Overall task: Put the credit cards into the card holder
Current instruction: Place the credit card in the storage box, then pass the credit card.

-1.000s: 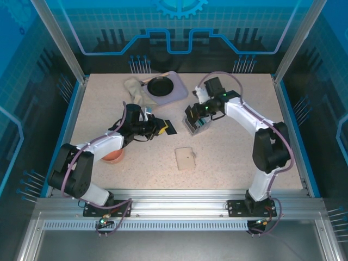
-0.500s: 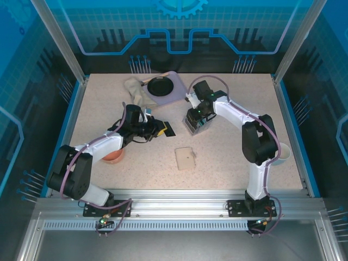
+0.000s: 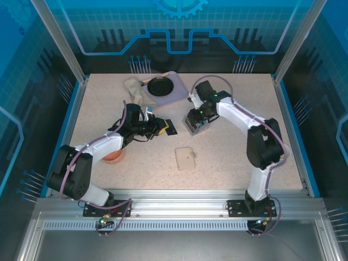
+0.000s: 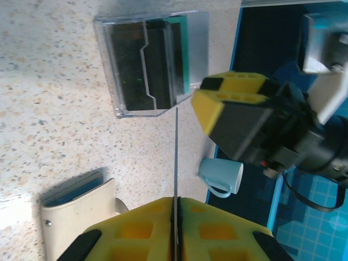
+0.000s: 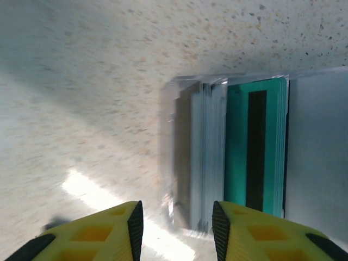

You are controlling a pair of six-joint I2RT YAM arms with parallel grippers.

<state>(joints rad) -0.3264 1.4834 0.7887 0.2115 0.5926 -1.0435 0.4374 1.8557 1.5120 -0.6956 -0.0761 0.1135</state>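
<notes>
**One card gripped, the others left in the tray**

A single dark card [image 3: 171, 128] is pinched edge-on between the pressed-together fingers of the left gripper [image 3: 161, 128] — probably so it can be slid into a slot. The card holder [image 3: 185, 158] lies tan side up, nearer the arms' bases. Further right, the other cards [image 5: 239, 147] are stood upright in a clear tray [image 3: 191, 129]. The right gripper [image 5: 174, 217] is poised at its edge — fingers spread, nothing gripped.

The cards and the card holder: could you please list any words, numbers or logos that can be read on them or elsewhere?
No text can be read anywhere.
Teal card: a dark stripe, no print visible.
Card in the left pincer: edge-on up close, too small from above.
Card holder: plain tan, no lettering visible.
Back wall: drawn patterns, no words.
</notes>
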